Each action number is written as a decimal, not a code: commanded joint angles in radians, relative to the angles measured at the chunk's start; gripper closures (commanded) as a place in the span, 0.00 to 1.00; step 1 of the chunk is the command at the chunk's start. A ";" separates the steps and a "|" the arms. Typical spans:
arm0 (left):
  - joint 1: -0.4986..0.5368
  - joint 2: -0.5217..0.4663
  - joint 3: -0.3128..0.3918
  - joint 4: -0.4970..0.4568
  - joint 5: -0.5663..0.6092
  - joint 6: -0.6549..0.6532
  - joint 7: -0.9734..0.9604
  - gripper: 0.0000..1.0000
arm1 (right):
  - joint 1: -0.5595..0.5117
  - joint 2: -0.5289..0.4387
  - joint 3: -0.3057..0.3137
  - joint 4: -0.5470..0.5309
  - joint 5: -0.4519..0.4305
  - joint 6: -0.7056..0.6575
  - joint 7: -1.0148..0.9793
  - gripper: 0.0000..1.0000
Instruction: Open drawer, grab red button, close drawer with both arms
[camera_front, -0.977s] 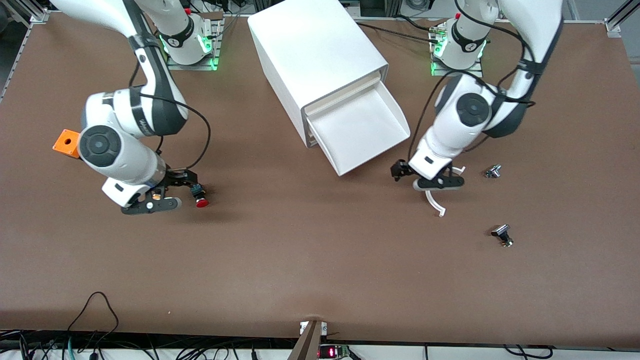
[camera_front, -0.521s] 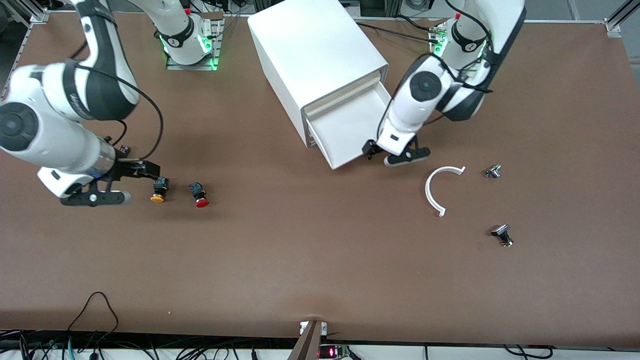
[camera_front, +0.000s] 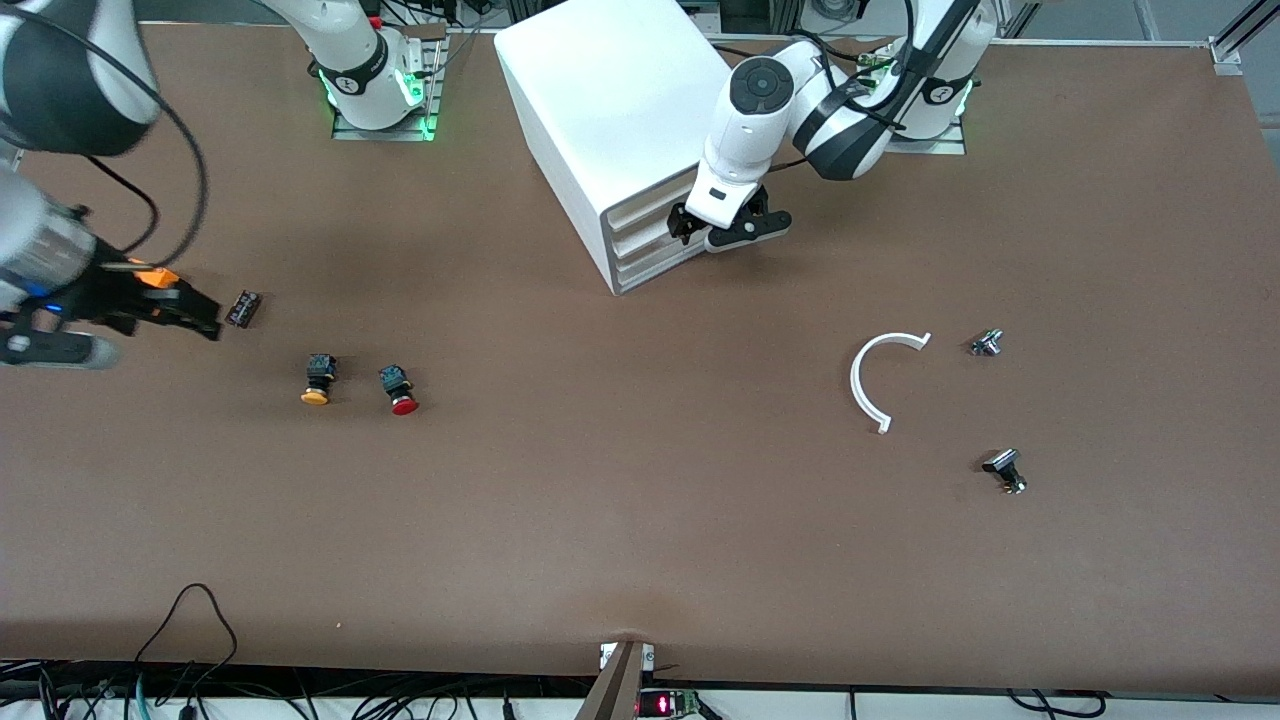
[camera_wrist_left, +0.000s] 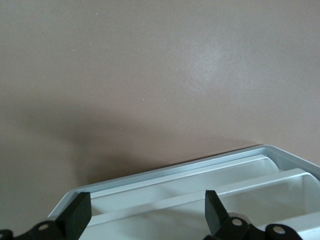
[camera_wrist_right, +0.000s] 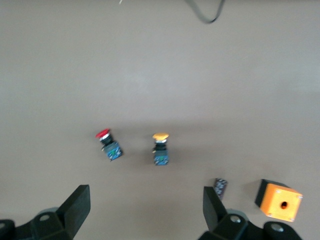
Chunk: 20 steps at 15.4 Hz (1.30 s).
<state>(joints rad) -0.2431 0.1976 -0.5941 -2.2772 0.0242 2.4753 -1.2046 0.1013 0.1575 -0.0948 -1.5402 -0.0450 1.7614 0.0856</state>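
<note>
My right claw (camera_front: 150, 320) open, empty, over table's right-arm end; button (camera_front: 398, 390) on table, toward centre, untouched. My left claw (camera_front: 728, 226) open at drawer (camera_front: 655, 245) front, shut flush.

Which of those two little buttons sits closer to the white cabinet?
The red-capped button. The yellow-capped one lies beside it, farther toward the right arm's end of the table from the cabinet.
</note>
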 joint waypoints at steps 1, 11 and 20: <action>0.002 -0.030 -0.013 -0.030 -0.015 -0.012 -0.009 0.00 | -0.015 0.001 -0.037 0.101 0.022 -0.117 0.003 0.00; 0.120 -0.029 0.270 0.066 -0.015 0.001 0.555 0.00 | -0.011 -0.076 -0.115 0.023 0.025 -0.177 -0.118 0.00; 0.186 -0.155 0.468 0.459 -0.038 -0.576 1.029 0.00 | -0.005 -0.180 -0.106 -0.117 0.020 -0.143 -0.118 0.00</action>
<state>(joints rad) -0.0533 0.0699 -0.1730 -1.9125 0.0207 2.0435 -0.2992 0.0956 0.0123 -0.2069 -1.6134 -0.0224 1.5939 -0.0202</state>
